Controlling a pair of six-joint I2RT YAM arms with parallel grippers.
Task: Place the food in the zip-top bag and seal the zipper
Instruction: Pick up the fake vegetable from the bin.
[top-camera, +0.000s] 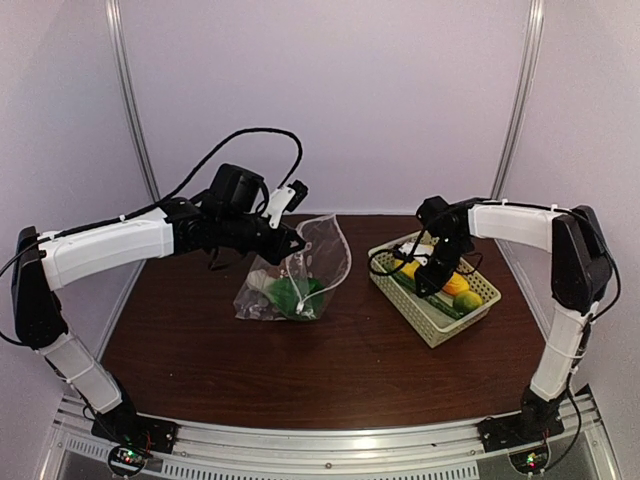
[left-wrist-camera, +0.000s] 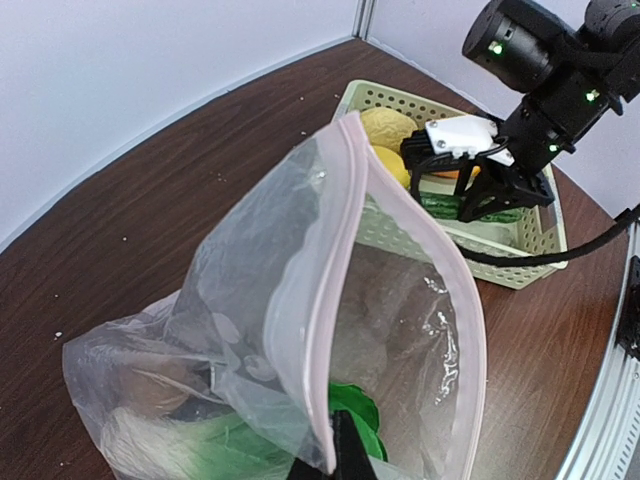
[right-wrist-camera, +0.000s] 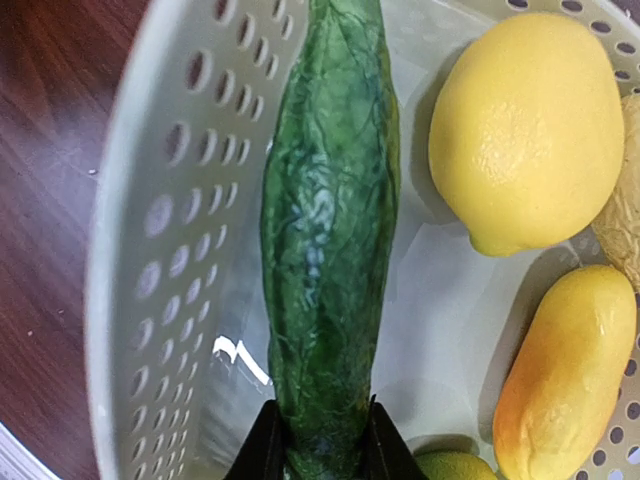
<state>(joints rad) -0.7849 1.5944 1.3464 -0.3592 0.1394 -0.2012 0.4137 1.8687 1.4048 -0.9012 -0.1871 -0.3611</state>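
Observation:
My left gripper (top-camera: 287, 241) (left-wrist-camera: 326, 456) is shut on the rim of the clear zip-top bag (top-camera: 300, 262) (left-wrist-camera: 300, 300) and holds its mouth open and raised. The zipper strip (left-wrist-camera: 345, 250) runs along that rim. A green leafy vegetable (top-camera: 293, 296) (left-wrist-camera: 358, 412) lies inside the bag. My right gripper (top-camera: 432, 280) (left-wrist-camera: 495, 190) (right-wrist-camera: 320, 412) is down in the pale green basket (top-camera: 440, 326) (right-wrist-camera: 150, 250), shut on the middle of a dark green cucumber-like piece (right-wrist-camera: 325, 230) (left-wrist-camera: 445, 205). A yellow lemon (right-wrist-camera: 525, 130) (left-wrist-camera: 390, 165) and a yellow-orange piece (right-wrist-camera: 565, 370) lie beside it.
The basket stands at the right of the brown table (top-camera: 330, 370), about a hand's width from the bag. A pale bumpy piece (left-wrist-camera: 385, 125) and a lime-green piece (top-camera: 467, 300) also lie in it. White walls close the back and sides.

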